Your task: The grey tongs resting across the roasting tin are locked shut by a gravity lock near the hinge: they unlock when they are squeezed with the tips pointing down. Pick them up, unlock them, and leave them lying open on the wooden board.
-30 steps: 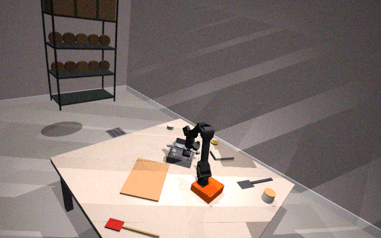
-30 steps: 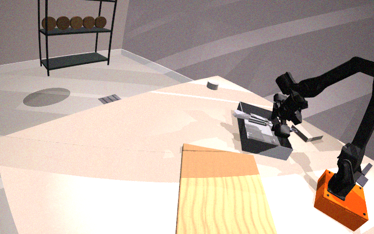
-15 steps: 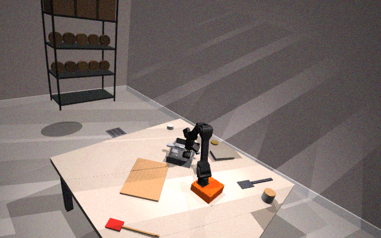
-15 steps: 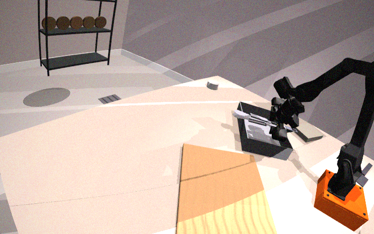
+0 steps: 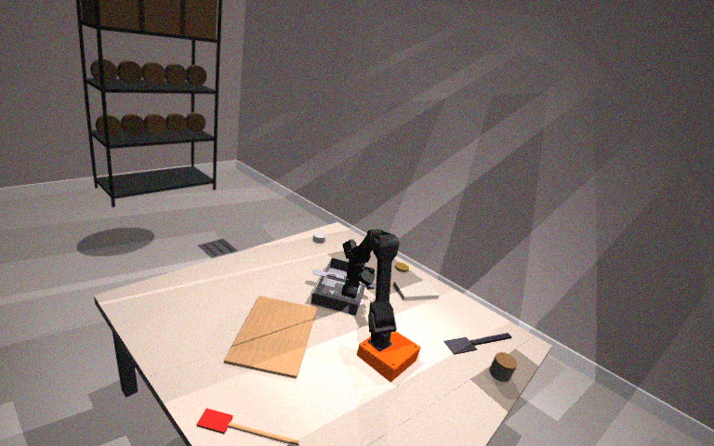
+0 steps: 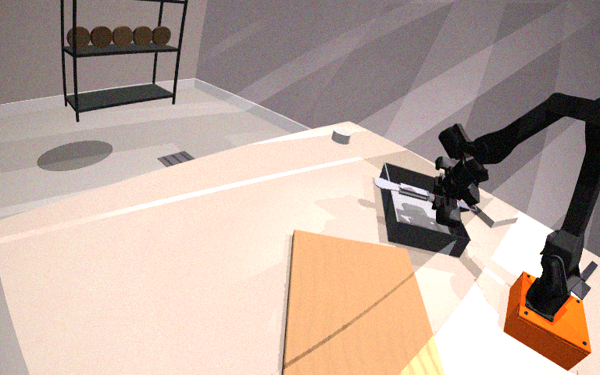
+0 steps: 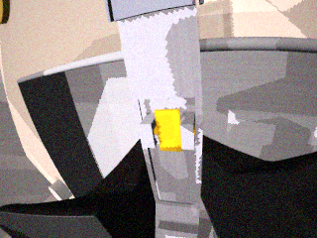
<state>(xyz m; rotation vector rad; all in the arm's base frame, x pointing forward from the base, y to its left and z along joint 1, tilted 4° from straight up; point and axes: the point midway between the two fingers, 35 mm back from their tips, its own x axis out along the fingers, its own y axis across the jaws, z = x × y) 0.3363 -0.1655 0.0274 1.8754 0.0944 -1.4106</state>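
Note:
The grey tongs lie across the roasting tin, their pale rounded end over its left rim in the top and exterior views. Their arms look closed together. A yellow tab shows on them in the wrist view. My gripper is over the tin, with one dark finger against each side of the tongs just below the tab; it is shut on them. The fingers hide part of the tongs in the top and exterior views. The wooden board lies flat on the table, nearer the top and exterior views than the tin.
A pale slab and a yellow disc lie right of the tin. A white puck stands behind it. A dark spatula, a round pot and a red spatula lie farther off.

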